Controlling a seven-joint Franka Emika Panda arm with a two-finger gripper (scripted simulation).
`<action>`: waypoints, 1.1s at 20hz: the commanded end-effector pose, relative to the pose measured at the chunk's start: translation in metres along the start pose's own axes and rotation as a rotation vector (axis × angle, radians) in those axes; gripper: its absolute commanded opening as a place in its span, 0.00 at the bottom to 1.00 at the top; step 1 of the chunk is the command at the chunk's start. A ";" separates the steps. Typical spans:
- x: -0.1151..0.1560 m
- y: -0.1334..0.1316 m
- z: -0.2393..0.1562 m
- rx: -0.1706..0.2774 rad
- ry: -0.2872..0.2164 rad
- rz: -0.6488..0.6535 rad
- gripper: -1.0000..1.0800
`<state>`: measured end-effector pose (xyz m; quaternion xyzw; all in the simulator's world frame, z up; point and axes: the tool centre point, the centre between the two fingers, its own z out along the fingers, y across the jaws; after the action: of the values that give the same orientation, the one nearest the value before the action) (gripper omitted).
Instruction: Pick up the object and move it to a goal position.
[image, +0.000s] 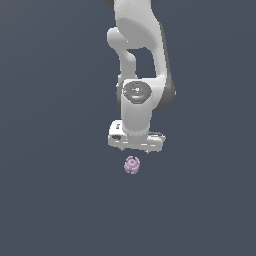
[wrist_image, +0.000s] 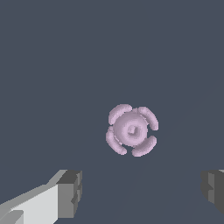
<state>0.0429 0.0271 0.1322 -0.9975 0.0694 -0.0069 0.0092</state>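
In the exterior view we see the white arm (image: 137, 60) hanging down from the top, its pincer (image: 135, 149) pointing at the dark slate surface (image: 50, 200). Just below the pincer lies the object (image: 132, 164), a small pale pink-lilac dimpled ball ringed by four curved pieces, apart from the fingers. From the wrist view we find one grey finger pad (wrist_image: 70, 192) at one edge, the object (wrist_image: 131, 129) ahead of and between the two, and the other finger (wrist_image: 213, 189) at the opposite edge. The pincer stands wide, holding nothing. We can read no labels, brands or writing anywhere.
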 end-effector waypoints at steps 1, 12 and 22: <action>0.008 0.002 0.013 -0.006 -0.004 0.044 0.96; 0.023 0.005 0.042 -0.020 -0.011 0.135 0.96; 0.022 0.005 0.066 -0.020 -0.012 0.134 0.96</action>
<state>0.0655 0.0198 0.0746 -0.9907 0.1357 -0.0005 0.0003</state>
